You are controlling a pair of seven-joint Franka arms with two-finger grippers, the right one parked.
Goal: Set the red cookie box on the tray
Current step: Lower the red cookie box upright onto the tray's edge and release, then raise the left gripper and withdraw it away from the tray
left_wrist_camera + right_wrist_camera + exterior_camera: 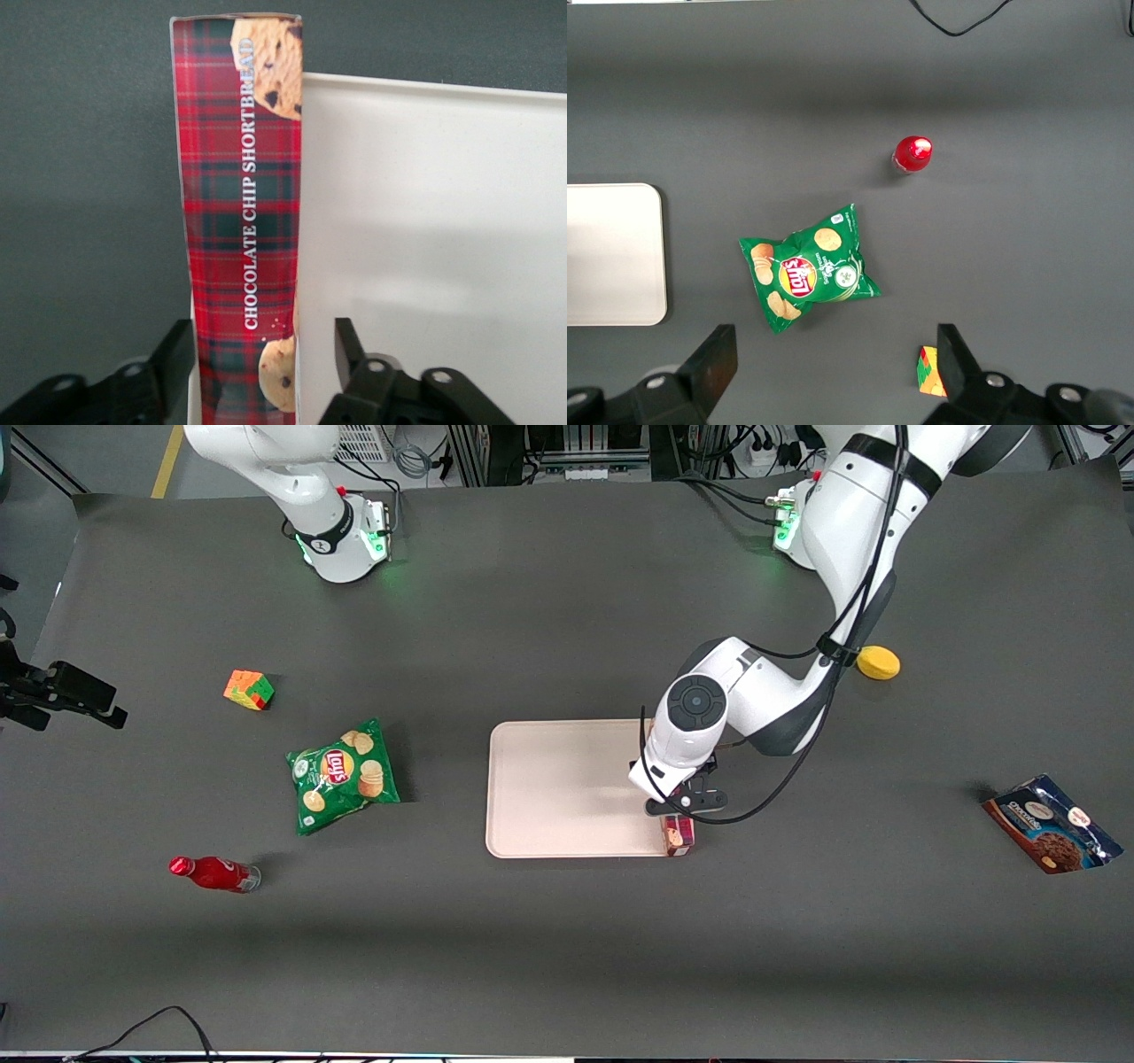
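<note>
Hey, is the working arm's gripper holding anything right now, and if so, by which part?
Nothing is held. The gripper is open, its fingers straddling the red cookie box at one end without touching it, at the tray edge.

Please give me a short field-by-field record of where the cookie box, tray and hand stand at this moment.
hand: left hand, over the tray's edge toward the working arm's end, fingers open on either side of the box
red cookie box: lying along that tray edge, between the fingers
tray: pale, flat, otherwise bare
task state: box at the tray rim, whether fully on it is unclear
</note>
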